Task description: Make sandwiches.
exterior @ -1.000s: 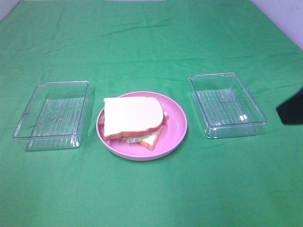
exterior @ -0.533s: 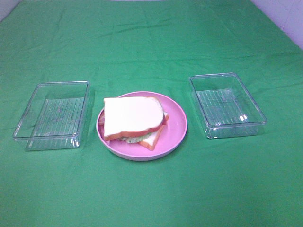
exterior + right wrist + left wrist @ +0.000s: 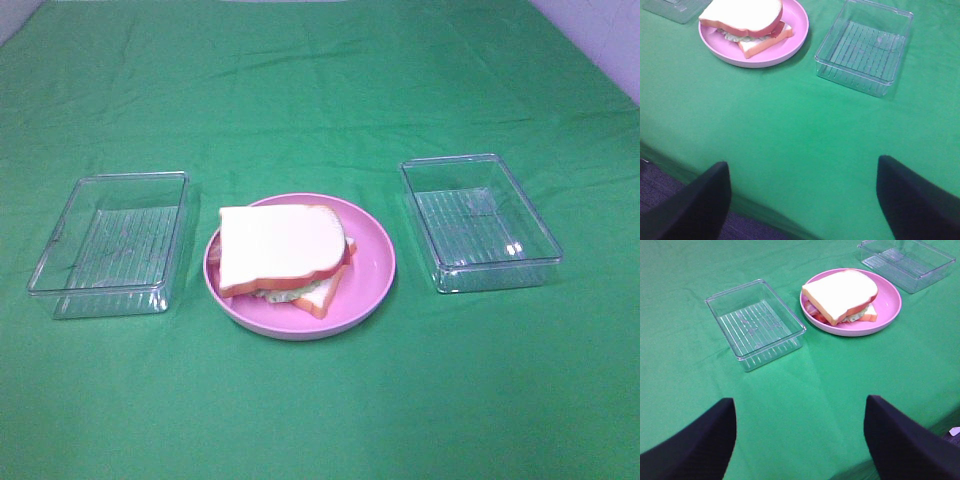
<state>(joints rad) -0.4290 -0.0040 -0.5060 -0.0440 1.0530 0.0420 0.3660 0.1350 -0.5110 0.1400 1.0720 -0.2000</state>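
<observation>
Clear glossy plastic trays [image 3: 112, 243] on matt green cloth [image 3: 320, 100].

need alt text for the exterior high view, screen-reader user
A toy sandwich with white bread, lettuce showing at its edge, sits on a round pink plate in the middle of a green tablecloth. An empty clear plastic tray lies to its left and another to its right. No robot arm is in view.

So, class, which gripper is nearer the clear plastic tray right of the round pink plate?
Right. The right gripper has that clear plastic tray close ahead; from the left gripper it lies beyond the other clear tray and the pink plate.
</observation>
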